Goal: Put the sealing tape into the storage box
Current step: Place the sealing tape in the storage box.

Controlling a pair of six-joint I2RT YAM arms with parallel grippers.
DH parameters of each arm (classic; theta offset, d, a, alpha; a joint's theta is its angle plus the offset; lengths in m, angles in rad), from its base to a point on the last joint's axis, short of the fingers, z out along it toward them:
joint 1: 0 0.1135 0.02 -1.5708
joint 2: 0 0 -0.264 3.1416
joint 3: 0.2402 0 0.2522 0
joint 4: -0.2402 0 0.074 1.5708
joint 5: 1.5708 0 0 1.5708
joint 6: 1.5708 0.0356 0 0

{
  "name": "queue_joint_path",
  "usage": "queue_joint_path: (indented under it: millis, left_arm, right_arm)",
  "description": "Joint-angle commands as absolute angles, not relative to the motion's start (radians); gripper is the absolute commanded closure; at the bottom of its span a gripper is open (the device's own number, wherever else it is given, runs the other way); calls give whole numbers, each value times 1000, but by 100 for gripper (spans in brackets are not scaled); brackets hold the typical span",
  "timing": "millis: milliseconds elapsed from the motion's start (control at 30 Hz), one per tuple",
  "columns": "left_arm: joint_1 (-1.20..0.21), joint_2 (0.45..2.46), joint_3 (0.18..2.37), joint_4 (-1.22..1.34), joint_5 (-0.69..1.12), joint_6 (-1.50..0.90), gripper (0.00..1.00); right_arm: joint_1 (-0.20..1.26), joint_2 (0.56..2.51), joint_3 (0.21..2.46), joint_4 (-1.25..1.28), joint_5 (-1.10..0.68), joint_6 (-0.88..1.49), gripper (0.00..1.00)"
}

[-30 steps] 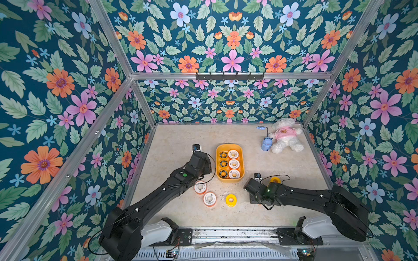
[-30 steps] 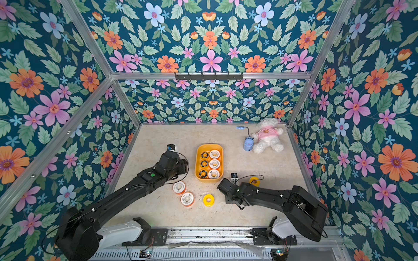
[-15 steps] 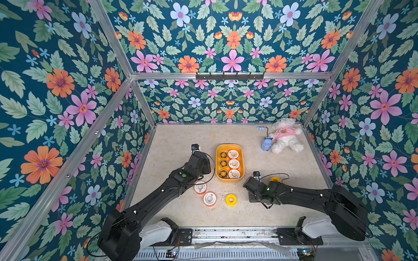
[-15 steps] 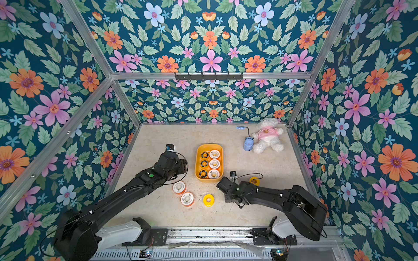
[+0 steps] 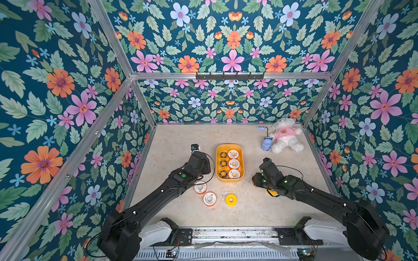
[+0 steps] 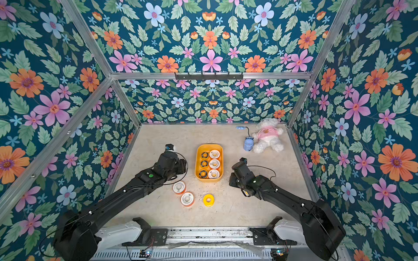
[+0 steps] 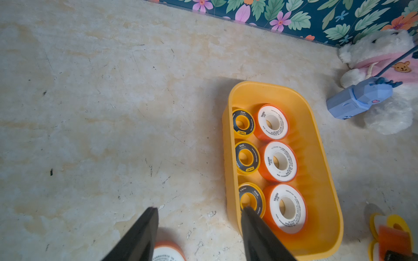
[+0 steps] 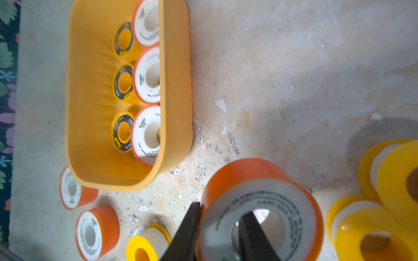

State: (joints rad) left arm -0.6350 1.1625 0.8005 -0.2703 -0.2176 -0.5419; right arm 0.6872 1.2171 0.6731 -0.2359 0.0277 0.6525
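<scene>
The storage box [image 5: 229,146], a smooth yellow-orange plastic tray with rounded corners, sits mid-tabletop [image 5: 181,146] with its long axis running from 12 to 6 o'clock. Six rolls of sealing tape [image 5: 233,154] lie flat inside it with their holes upward. Three small black-and-yellow rings [image 5: 223,163] fill the 9 o'clock column, and three white-faced rolls [image 5: 234,164] with glossy orange rims fill the 3 o'clock column. At the box's 7 o'clock two loose rolls [image 5: 200,187] of the same orange-rimmed kind lie flat on the mottled beige surface, and a plain yellow roll [image 5: 231,200] lies at 6 o'clock. At the box's 4 o'clock the right pincer [image 8: 220,210] is closed on the gripped roll [image 8: 248,174], one black finger in its core and the other outside its orange rim. More yellow rolls [image 8: 362,226] lie just beside it. The left pincer [image 7: 200,209] stands open by the box's 8 o'clock corner, holding nothing.
</scene>
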Motion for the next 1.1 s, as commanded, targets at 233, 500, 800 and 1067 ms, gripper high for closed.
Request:
queue_joint_path:
  millis: [233,500,800,1067]
  left_arm:
    - [-635,1164,815,-288,-229,-532,36]
    - [-634,1157,813,-293,-223,-538,36]
    - [-629,1150,817,-302,-218,-539,36]
    - [-626,1147,813,-304,-213,-543,36]
  right_arm:
    - [612,1339,903,-158,-104,508,79]
    - [610,1555,1140,-170,-147,441,79]
    - [611,1800,1370,-281,-120,368,79]
    - [614,1931,1516,-370,-81,331,79]
